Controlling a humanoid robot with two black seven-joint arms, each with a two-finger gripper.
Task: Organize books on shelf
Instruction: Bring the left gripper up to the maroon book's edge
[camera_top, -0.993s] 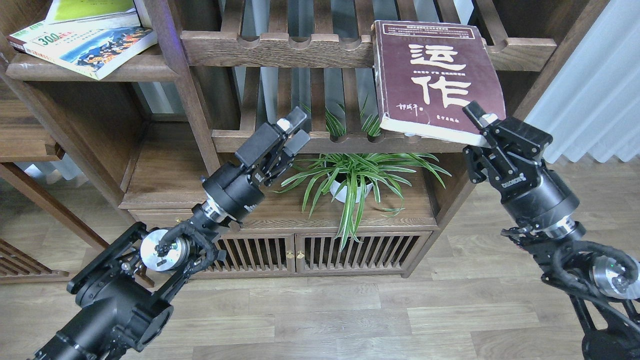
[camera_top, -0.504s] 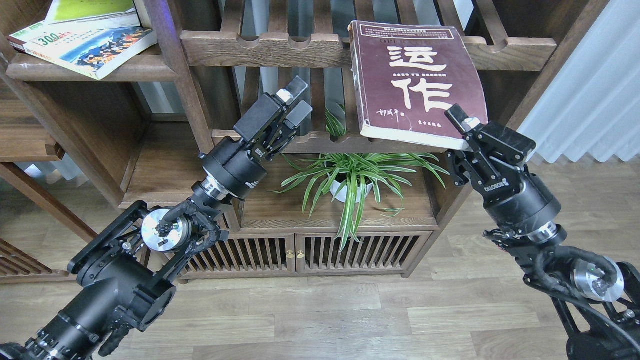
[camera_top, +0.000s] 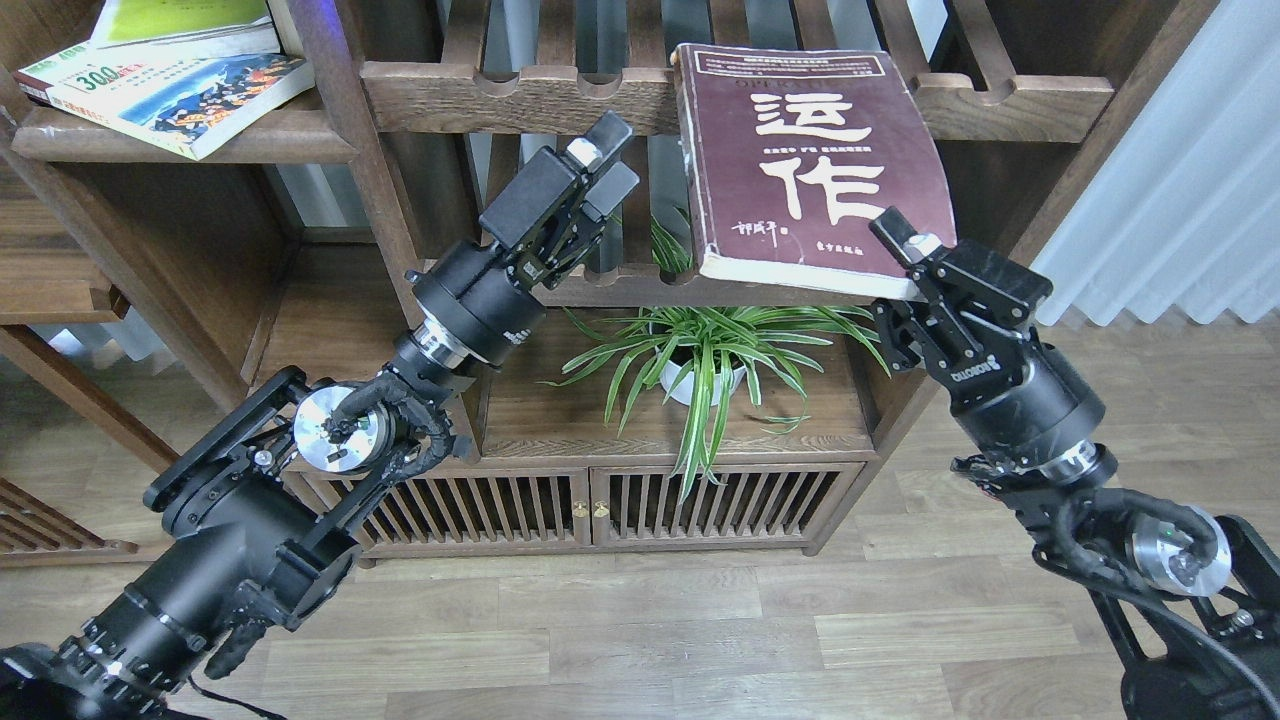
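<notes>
Holding the maroon book (camera_top: 810, 170) by its near right corner, my right hand (camera_top: 905, 262) was clamped on it, one finger lying over the cover and the rest of the hand tucked beneath the lower edge. That large paperback, with its big white Chinese characters facing me, hung tilted in front of the slatted shelves (camera_top: 540, 95), its top edge overlapping the upper notched rail and its bottom edge level with the lower rail. My left hand (camera_top: 600, 170) was raised just to the left of the book, apart from it and holding nothing; its two fingers sat close together with only a narrow gap between them, pointing up and to the right toward the book's left edge. Below the book, a spider plant (camera_top: 715, 350) in a white pot stood on top of the low cabinet (camera_top: 600, 505) with slatted doors. Far over at the upper left, the cream book (camera_top: 165, 90) marked "300" with the colourful landscape lay flat on the shelf (camera_top: 180, 140), a solid dark-brown board, with one corner jutting past the board's front edge. The lime-yellow book (camera_top: 185, 22) lay on top of it, farther back and partly cut off by the top of the view. Both of those books were well apart from either hand. A pale curtain (camera_top: 1180, 180) hung at the right, and wood-plank floor (camera_top: 700, 640) stretched across the near part of the scene.
</notes>
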